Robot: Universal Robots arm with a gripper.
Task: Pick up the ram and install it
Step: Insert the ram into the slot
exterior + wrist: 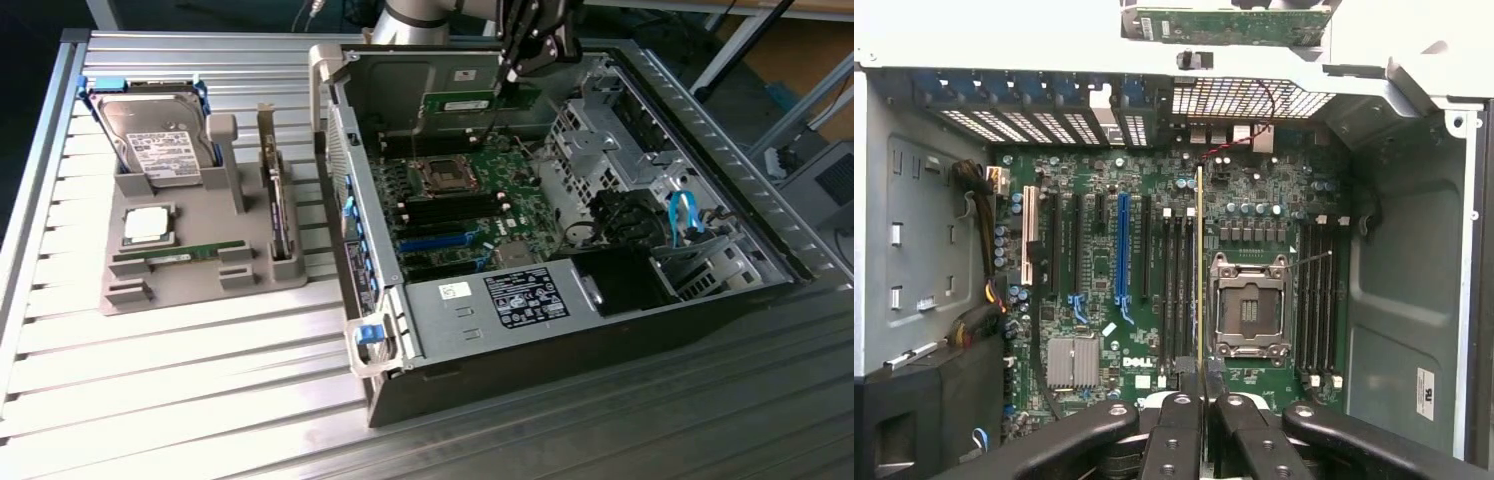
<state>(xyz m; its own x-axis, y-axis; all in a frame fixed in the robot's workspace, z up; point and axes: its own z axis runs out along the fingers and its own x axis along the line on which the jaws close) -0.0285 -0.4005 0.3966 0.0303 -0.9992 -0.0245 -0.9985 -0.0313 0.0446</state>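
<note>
My gripper (510,76) is shut on the ram (481,103), a slim green stick with a white label. It hangs high over the open computer case (747,300). In the wrist view the ram (1200,270) appears edge-on as a thin pale line running out from between the black fingers (1176,430). It sits above the motherboard (1094,310), over the black memory slots (1176,285) beside the empty processor socket (1251,305). The stick is well clear of the board.
A grey parts holder (174,290) at the exterior view's left carries a hard drive (158,140), a square silver processor (147,225), a green stick (180,255) and an upright dark card (276,200). Case walls, a drive cage (594,150) and a black power supply (627,280) ring the motherboard.
</note>
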